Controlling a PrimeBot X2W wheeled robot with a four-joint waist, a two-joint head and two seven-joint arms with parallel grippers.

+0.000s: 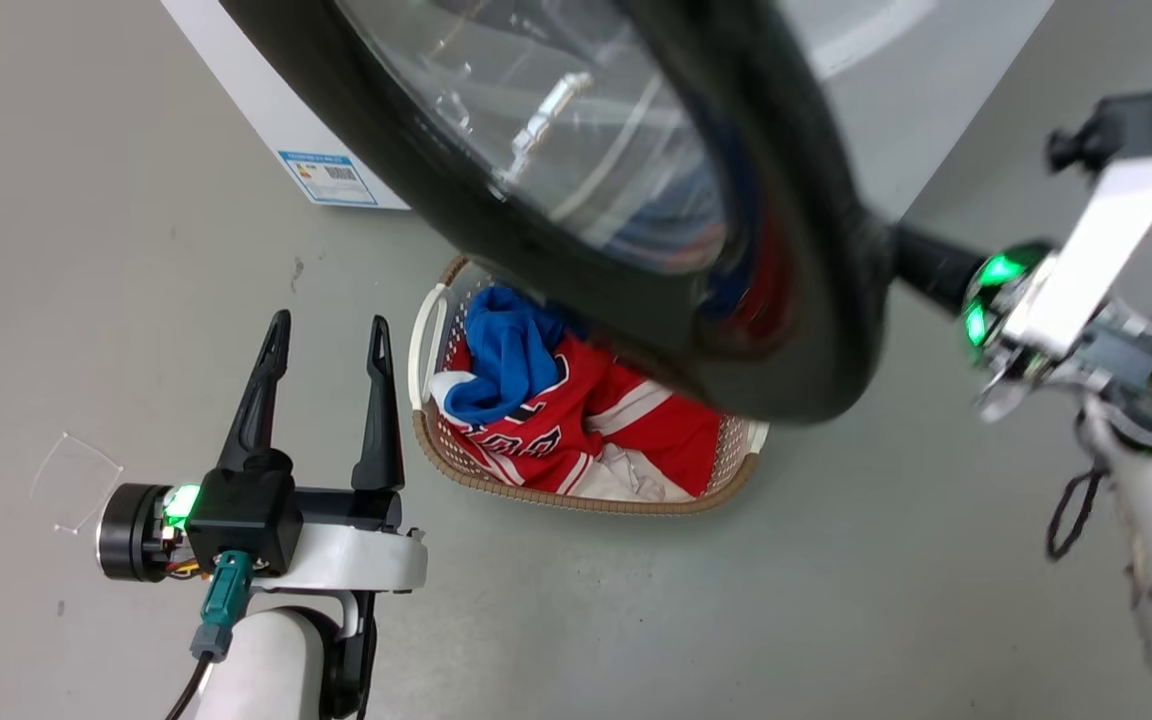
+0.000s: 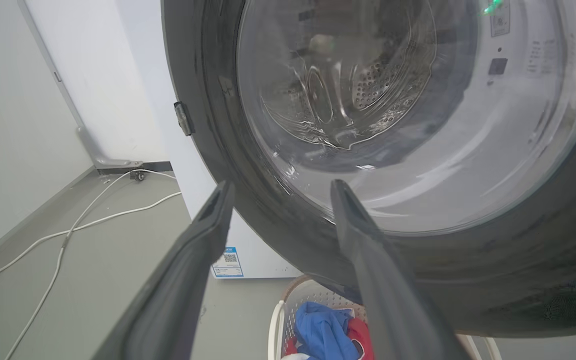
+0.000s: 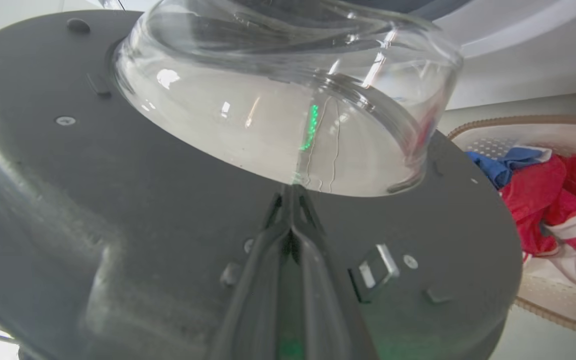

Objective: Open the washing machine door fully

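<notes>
The washing machine door hangs swung out from the washing machine above the laundry basket, the closed right claw lying against its inner face, the open left claw empty at left.

Glossy black plastic washing machine door, clear smooth glass bowl

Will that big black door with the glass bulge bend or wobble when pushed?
Probably stiff: the washing machine door is a thick moulded disc, so it should swing as one piece, not flex. Its deep glass bowl likely makes it heavy. The smooth surface may let the fingers slide.
</notes>
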